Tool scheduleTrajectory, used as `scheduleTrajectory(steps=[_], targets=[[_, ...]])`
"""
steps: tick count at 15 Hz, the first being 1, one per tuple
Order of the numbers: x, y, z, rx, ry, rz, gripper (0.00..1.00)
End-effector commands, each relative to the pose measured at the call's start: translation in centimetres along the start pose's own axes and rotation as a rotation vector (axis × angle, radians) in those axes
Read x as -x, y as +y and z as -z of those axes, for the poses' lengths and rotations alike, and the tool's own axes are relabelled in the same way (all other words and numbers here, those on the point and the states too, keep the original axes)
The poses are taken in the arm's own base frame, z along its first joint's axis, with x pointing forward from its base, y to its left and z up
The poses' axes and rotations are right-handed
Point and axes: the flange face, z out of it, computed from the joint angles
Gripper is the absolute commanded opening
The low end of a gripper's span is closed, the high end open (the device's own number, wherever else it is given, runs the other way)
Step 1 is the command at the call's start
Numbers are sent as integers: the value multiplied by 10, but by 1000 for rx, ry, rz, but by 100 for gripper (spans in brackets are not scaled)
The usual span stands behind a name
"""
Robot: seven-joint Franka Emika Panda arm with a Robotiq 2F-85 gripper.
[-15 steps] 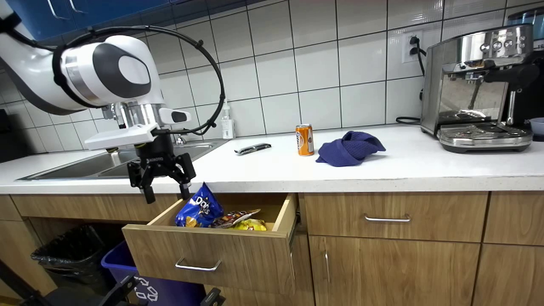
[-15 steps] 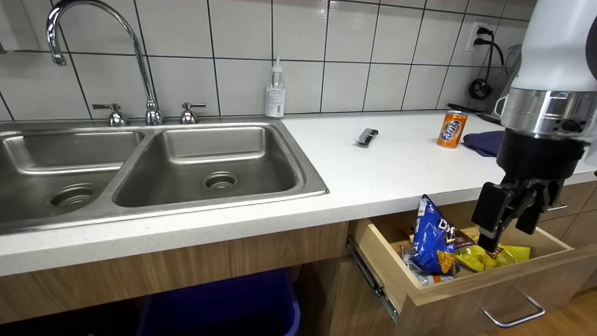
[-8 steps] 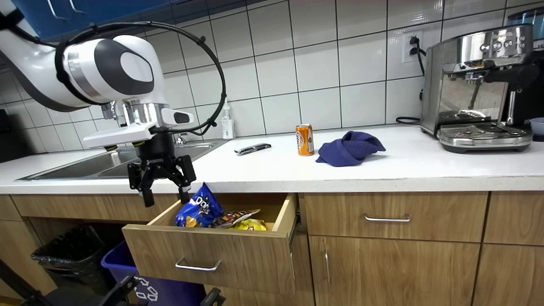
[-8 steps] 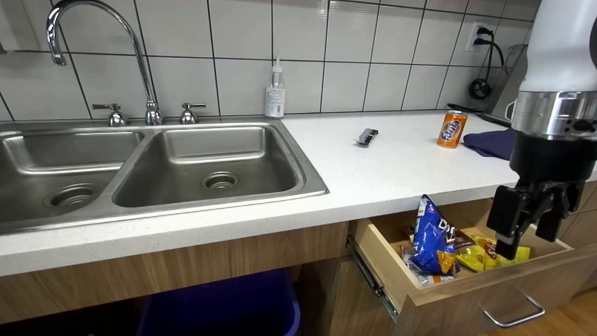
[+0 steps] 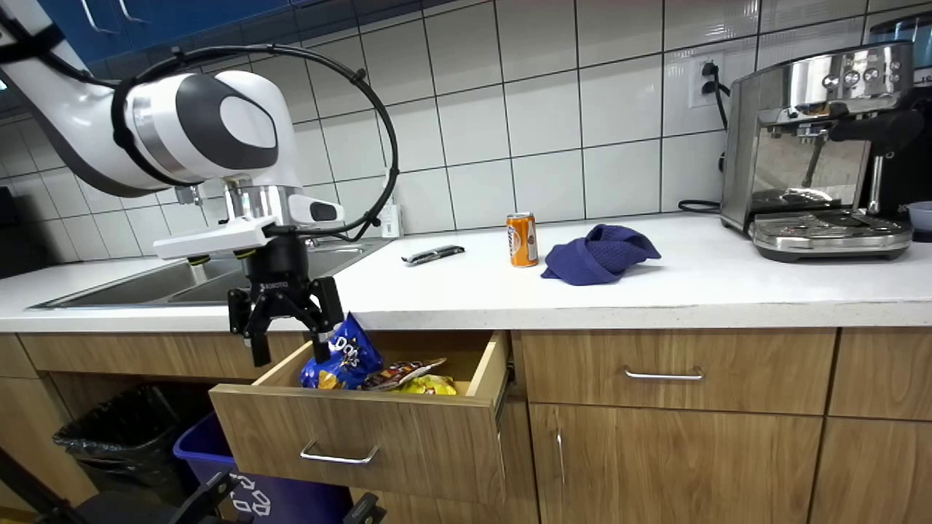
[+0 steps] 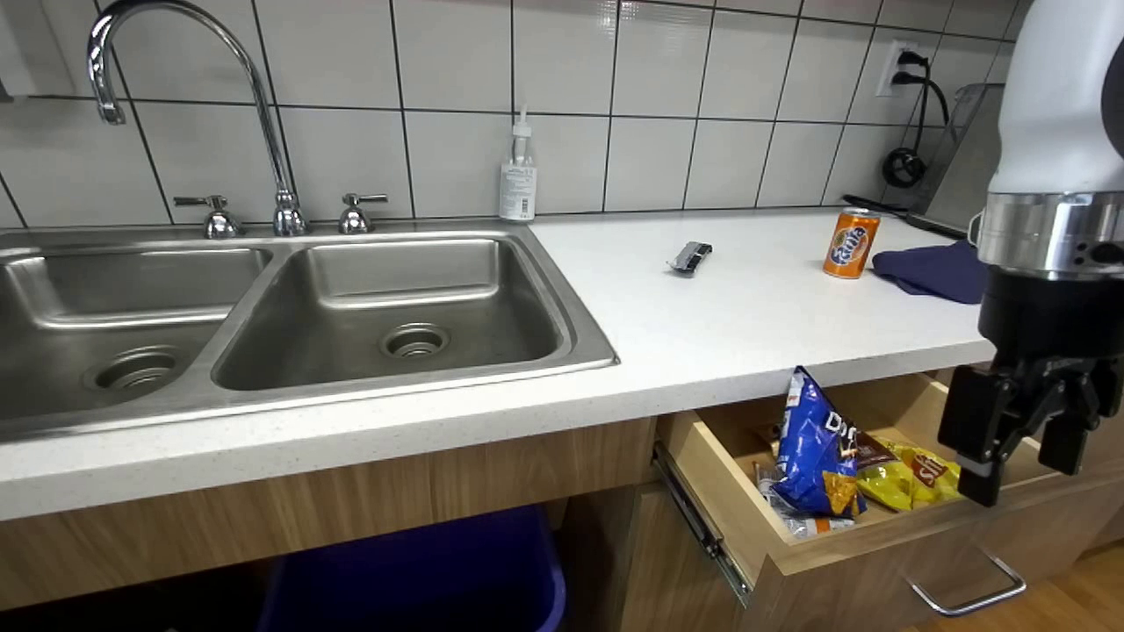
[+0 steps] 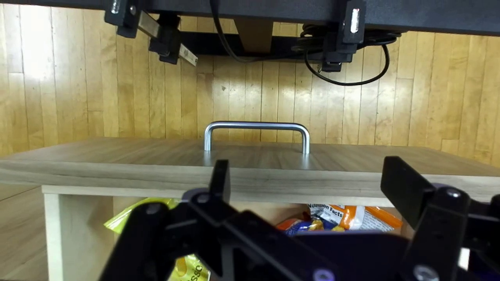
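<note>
We see the gripper [image 5: 290,351] lower than a second ago, its fingers [image 7: 404,191] spread around nothing, which seems to bring it closer to the pulled-out drawer [image 5: 364,429] under the counter [image 5: 466,298]. A blue chip bag [image 6: 812,452] sits inside; the drawer's metal handle [image 7: 258,125] is untouched.

In both exterior views an orange can [image 5: 522,239] stood upright on the white counter [image 5: 466,291]. Just right of the can lay a rumpled navy cloth [image 5: 598,255]; to the can's left, a dark packet [image 5: 433,255], then a pump bottle [image 6: 518,184] and — farthest from the can — the steel sink [image 6: 249,307] with its faucet [image 6: 276,154]. An espresso machine [image 5: 812,167] stood, in an exterior view, well right of the can. Down and left of the can sat a blue bin [image 5: 298,502] and a black-lined bin [image 5: 127,466].
</note>
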Motion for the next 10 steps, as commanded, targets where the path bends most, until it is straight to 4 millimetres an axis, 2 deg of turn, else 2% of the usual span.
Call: scheduleTrajectory(steps=[1, 10], targets=[[-2, 10, -14, 10, -19, -37, 100], [-4, 14, -62, 21, -92, -33, 100]])
